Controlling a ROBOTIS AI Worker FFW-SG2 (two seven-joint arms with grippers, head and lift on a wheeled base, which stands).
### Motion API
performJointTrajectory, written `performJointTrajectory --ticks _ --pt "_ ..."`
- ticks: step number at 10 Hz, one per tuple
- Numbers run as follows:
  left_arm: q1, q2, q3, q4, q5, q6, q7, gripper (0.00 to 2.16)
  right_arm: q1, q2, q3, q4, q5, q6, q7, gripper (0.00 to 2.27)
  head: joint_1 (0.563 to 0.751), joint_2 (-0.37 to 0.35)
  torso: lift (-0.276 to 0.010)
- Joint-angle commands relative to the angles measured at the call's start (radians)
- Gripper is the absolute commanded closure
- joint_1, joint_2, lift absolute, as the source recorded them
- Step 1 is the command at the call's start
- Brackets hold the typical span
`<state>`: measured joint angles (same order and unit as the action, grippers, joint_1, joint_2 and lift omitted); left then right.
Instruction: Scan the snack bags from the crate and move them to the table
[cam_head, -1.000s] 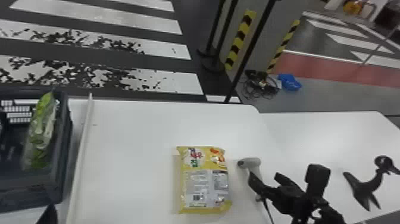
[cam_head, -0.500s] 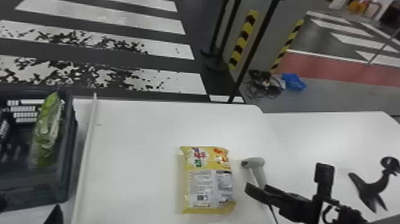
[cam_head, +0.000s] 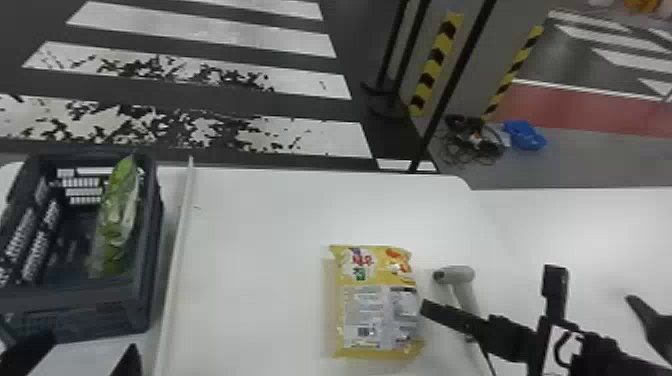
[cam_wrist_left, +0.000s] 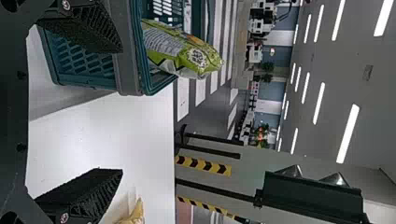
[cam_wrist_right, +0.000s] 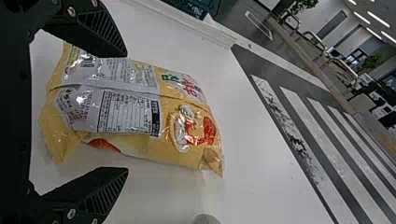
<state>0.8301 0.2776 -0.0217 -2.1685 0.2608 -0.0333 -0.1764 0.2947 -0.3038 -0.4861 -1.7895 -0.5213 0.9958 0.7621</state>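
Snack bag (cam_head: 375, 315) glossy yellow, crinkled, grey-panelled; left pincer (cam_head: 85, 350), right pincer (cam_head: 527, 302) spread apart.

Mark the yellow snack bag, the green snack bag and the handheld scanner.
Yellow snack bag (cam_head: 375, 311), head view: on its grey back label.
Green snack bag (cam_wrist_left: 184, 52), left wrist view: middle of its wrapper.
Handheld scanner (cam_head: 460, 275), head view: on its thick head end.

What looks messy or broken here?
Beyond the table, black cables lie in a tangle on the floor. The nearest white stripes look patchy, maybe worn. The yellow bag looks fine, nothing spilled.
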Motion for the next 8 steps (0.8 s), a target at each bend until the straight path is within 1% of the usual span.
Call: performJointTrajectory --ticks 1,3,5,7,8 --pt "0.003 0.0 0.005 0.001 0.0 -0.004 0.0 0.08 -0.038 -0.009 0.029 0.082 0.018 -0.045 0.028 0.13 0.695 -0.252 -0.095" --pt "0.004 0.0 0.005 0.004 0.0 -0.004 0.0 0.08 -0.075 -0.02 0.07 0.159 0.057 -0.098 0.049 0.14 0.695 -0.236 -0.095" --pt "0.001 0.0 0.008 0.004 0.0 -0.001 0.0 0.08 -0.081 -0.021 0.112 0.179 0.075 -0.141 0.049 0.15 0.695 -0.227 -0.095" --pt "-0.002 0.0 0.009 0.007 0.0 -0.001 0.0 0.08 -0.109 -0.021 0.156 0.209 0.109 -0.156 0.054 0.15 0.695 -0.208 -0.095" --pt "-0.005 0.0 0.011 0.012 0.0 -0.001 0.0 0.08 -0.121 -0.021 0.165 0.219 0.119 -0.156 0.054 0.36 0.695 -0.195 -0.095"
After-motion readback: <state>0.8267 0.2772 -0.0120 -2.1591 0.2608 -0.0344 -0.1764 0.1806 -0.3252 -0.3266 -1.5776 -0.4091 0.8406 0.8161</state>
